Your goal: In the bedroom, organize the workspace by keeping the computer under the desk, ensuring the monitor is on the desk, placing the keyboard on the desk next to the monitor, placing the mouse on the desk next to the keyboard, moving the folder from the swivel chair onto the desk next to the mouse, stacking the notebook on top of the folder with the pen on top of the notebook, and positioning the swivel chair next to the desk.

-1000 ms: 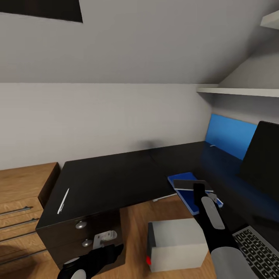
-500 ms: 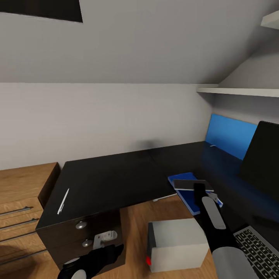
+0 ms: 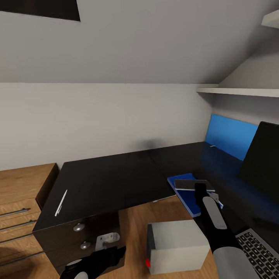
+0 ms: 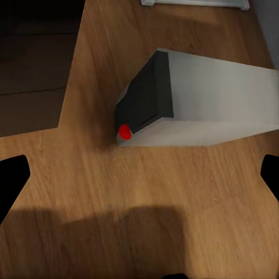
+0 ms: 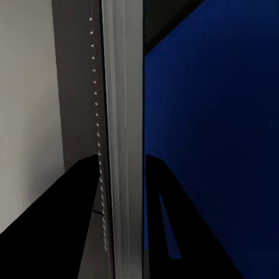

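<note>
The blue folder (image 3: 188,202) lies on the desk (image 3: 182,159) near its front edge. The dark notebook (image 3: 189,184) rests on the folder, and my right gripper (image 3: 200,188) is shut on its pale edge (image 5: 122,116), with the folder (image 5: 221,116) beside it. A white pen (image 3: 61,202) lies on the black drawer cabinet (image 3: 108,178). The monitor (image 3: 263,159) and keyboard (image 3: 265,254) sit on the desk at right. The grey computer (image 3: 180,244) stands on the floor; my open left gripper (image 3: 110,255) hangs low near it (image 4: 215,99). Mouse and swivel chair are out of view.
A light-wood drawer unit (image 3: 19,186) stands left of the cabinet. White wall shelves (image 3: 240,91) hang above the desk under a sloped ceiling. Wood floor (image 3: 135,228) runs between the cabinet and the computer.
The whole view has shifted slightly, so the camera moved. My right gripper still holds the notebook over the folder. The left gripper sits about where it was.
</note>
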You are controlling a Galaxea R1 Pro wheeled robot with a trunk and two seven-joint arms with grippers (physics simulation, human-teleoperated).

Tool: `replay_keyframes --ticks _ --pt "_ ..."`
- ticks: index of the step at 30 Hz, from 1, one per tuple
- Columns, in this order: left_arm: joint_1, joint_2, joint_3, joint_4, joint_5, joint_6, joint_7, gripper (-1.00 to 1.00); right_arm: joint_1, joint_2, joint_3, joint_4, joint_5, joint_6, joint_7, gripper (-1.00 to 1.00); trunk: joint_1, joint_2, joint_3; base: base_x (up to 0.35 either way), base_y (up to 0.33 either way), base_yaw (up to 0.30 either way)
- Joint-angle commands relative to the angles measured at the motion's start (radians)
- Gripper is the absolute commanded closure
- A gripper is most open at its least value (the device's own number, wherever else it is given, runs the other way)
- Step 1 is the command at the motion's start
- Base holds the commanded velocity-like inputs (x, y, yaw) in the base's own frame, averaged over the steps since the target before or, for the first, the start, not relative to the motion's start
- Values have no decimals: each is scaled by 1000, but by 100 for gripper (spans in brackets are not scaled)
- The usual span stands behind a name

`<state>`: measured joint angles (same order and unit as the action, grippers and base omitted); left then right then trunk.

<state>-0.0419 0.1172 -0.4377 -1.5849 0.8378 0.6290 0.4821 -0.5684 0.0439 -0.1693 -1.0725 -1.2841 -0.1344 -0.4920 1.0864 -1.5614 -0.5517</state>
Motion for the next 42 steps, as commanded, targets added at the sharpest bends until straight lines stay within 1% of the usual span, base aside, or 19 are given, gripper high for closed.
replay_keyframes --ticks 1,16,17,26,40,42 --pt "-1 1 -2 -2 10 0 10 -100 -1 1 -1 -1 -11 -6 -1 100 0 -1 -1 3 -2 0" --pt "-1 1 -2 -1 11 1 10 -100 -1 1 -1 0 -10 -5 -2 100 0 -1 -1 0 0 0" --pt "-1 1 -2 -1 11 1 10 -100 -1 1 -1 0 -10 -5 -1 -100 0 -1 -1 0 0 0" --pt "-1 1 -2 -1 10 1 10 -100 -1 1 -1 0 3 -5 -2 -100 0 -1 -1 0 0 0" --pt "-1 1 -3 -1 12 3 8 -100 -1 1 -1 0 3 -6 0 -100 0 -1 -1 0 0 0" --pt "-1 0 -4 -1 11 3 8 -100 -1 1 -1 0 3 -6 0 -100 -8 13 5 0 0 0"
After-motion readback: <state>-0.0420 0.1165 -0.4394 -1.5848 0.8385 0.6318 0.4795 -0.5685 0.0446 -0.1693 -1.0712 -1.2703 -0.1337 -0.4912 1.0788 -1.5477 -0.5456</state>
